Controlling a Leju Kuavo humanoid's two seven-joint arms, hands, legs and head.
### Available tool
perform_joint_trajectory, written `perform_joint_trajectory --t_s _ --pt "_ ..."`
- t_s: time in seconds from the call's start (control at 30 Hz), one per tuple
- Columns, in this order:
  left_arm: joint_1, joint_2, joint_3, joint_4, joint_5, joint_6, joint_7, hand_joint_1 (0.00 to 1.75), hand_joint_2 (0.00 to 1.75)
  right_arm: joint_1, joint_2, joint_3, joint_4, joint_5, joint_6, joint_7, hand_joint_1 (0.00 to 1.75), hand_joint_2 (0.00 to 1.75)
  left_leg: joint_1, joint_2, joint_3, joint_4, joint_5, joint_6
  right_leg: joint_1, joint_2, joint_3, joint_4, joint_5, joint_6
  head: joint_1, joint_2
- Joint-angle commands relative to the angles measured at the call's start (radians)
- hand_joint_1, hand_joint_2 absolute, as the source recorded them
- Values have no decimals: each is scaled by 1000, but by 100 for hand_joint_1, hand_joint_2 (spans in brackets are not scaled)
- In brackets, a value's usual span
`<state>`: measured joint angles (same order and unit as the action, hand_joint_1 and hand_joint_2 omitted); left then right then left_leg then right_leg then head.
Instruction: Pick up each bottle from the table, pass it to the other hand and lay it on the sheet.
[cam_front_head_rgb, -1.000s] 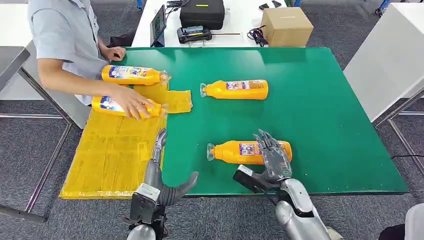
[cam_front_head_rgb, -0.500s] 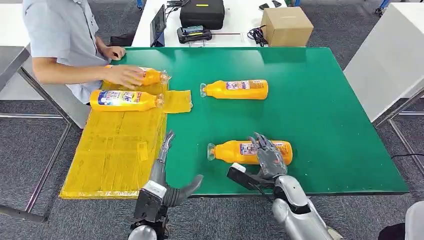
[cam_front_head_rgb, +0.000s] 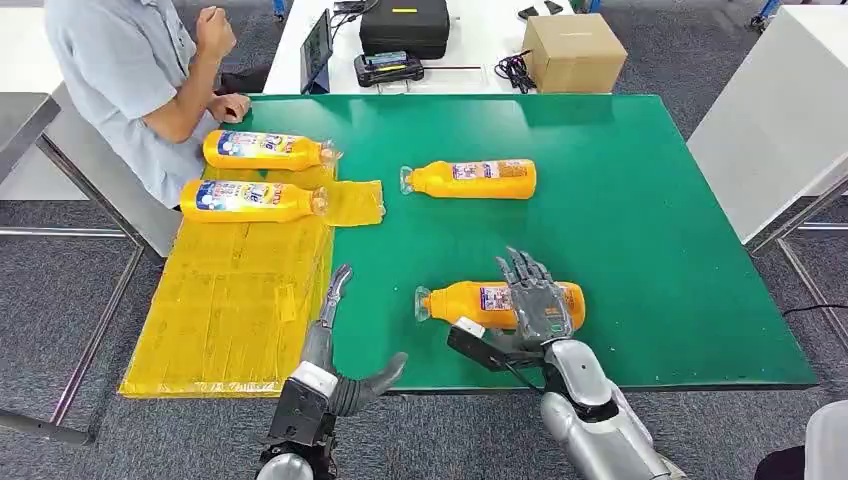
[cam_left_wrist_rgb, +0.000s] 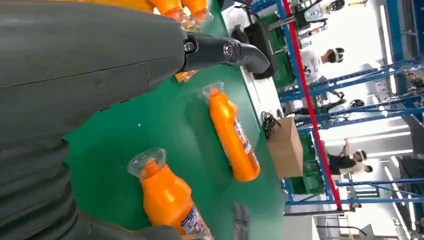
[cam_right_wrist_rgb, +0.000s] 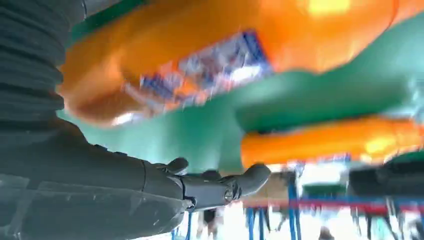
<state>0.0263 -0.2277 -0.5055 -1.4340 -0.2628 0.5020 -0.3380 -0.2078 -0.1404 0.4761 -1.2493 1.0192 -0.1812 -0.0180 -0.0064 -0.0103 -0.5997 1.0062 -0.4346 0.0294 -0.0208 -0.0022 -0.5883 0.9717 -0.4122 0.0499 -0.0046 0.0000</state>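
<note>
Person's arm pulled back off the sheet since 0.5 s ago; right hand (cam_front_head_rgb: 533, 302) barely shifted on the near bottle (cam_front_head_rgb: 470, 303).

Person (cam_front_head_rgb: 130, 70) now sits w/ forearm raised, other hand resting at the desk (cam_front_head_rgb: 650, 250) edge. 2 bottles lie on the yellow sheet (cam_front_head_rgb: 220, 300) at its far end: far one (cam_front_head_rgb: 265, 149), nearer one (cam_front_head_rgb: 250, 200), necks pointing right. 3rd bottle (cam_front_head_rgb: 470, 178) lies on the green desk mid-way, well apart from both hands. Near bottle lies on its side near the front edge, cap to the left; right hand lies over its label end, fingers spread across the top, not closed round it. Left hand (cam_front_head_rgb: 335, 345) hangs at the front edge beside the sheet, fingers straight, thumb out wide, holding nothing. Right wrist view is blurred.
</note>
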Motion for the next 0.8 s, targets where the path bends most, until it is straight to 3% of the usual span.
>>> perform_joint_trajectory --t_s 0.03,0.27,0.57,0.8 --pt "7 28 -31 32 -1 -15 10 0 175 -82 -37 10 184 -108 106 -33 0 175 1 3 6 -1 -2 -2 2 2 6 -1 -1 -2 0 0" --pt "5 33 -31 42 22 -49 26 0 175 -89 -70 34 232 -107 134 -7 0 175 0 1 4 -1 -1 -1 0 1 4 -2 -1 -2 0 0" --pt "37 43 -29 -10 26 -47 51 0 175 -125 -68 98 190 79 74 126 0 175 1 3 5 0 -2 -2 1 3 5 -1 -1 -2 0 0" --pt "36 45 -29 -4 29 -48 55 0 175 -132 -61 86 215 66 95 114 0 175 1 2 5 0 -2 -2 1 2 5 -1 -1 -2 0 0"
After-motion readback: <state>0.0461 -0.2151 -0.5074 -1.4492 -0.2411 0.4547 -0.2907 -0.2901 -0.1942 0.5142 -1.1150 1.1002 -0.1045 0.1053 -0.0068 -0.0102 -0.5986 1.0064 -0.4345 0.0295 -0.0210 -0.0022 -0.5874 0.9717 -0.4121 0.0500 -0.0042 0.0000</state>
